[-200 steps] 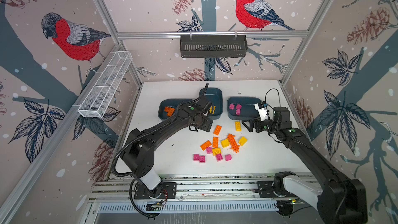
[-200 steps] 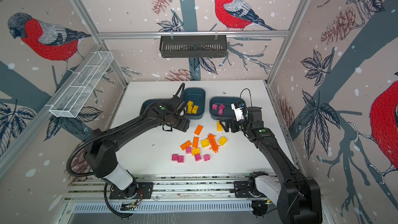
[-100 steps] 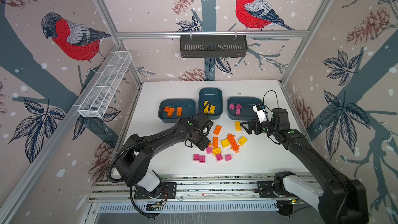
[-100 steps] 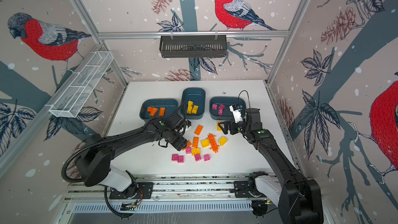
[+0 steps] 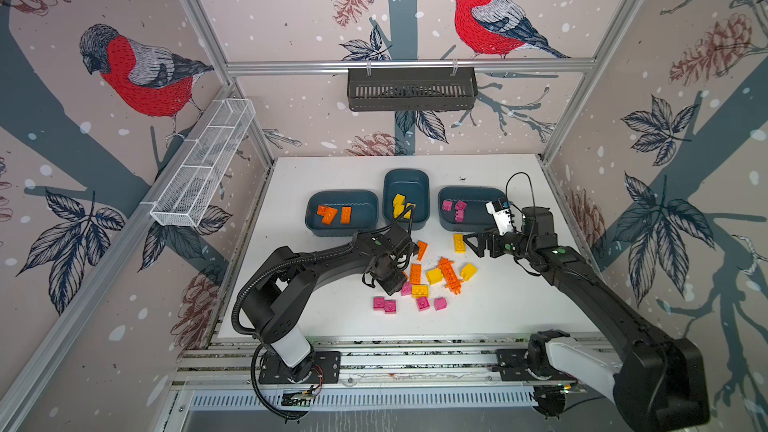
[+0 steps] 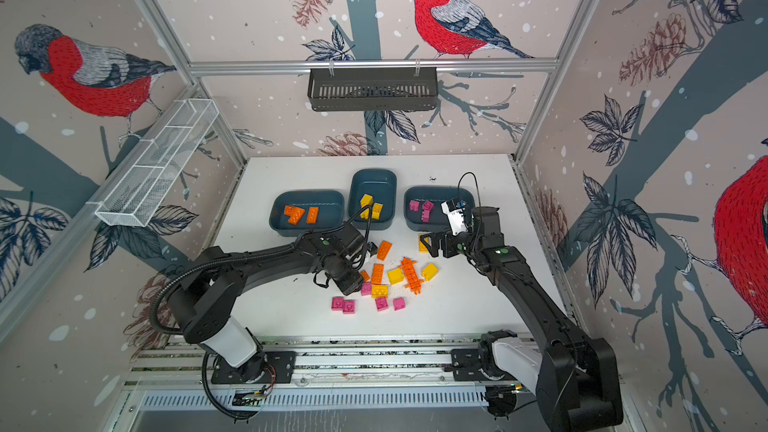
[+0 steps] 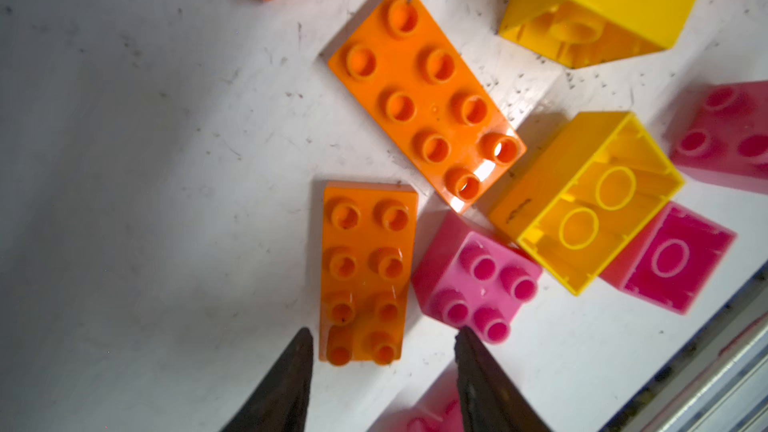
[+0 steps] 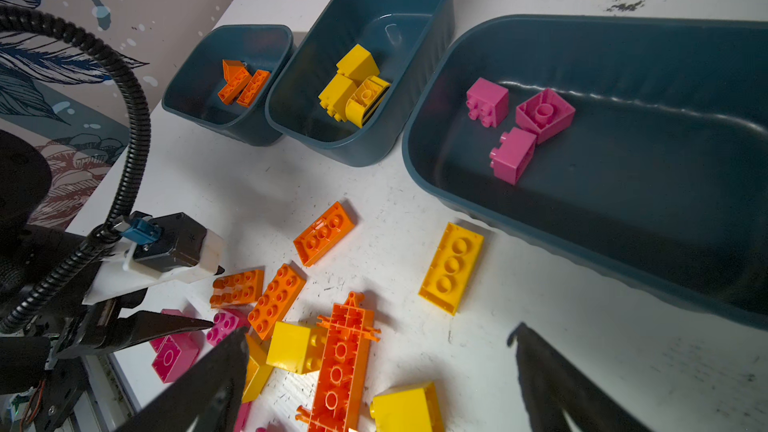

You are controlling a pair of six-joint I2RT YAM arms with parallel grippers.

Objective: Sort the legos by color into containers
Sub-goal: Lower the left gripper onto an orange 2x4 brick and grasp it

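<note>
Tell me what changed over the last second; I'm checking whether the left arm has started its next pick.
The left gripper swung from over the containers down to the loose legos and now straddles one end of an orange brick, jaws narrowed but not yet gripping. The right gripper stayed open by the yellow oblong brick; the containers lie unmoved, but a pink and a yellow brick beside the left gripper have been nudged slightly right.

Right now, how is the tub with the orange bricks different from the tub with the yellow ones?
The left tub holds orange bricks; the middle tub holds yellow bricks. In both top views the left tub lies sideways, while the middle tub is turned lengthways and reaches farther toward the back wall. Both are the same dark blue-green, with rounded corners and low walls.
</note>
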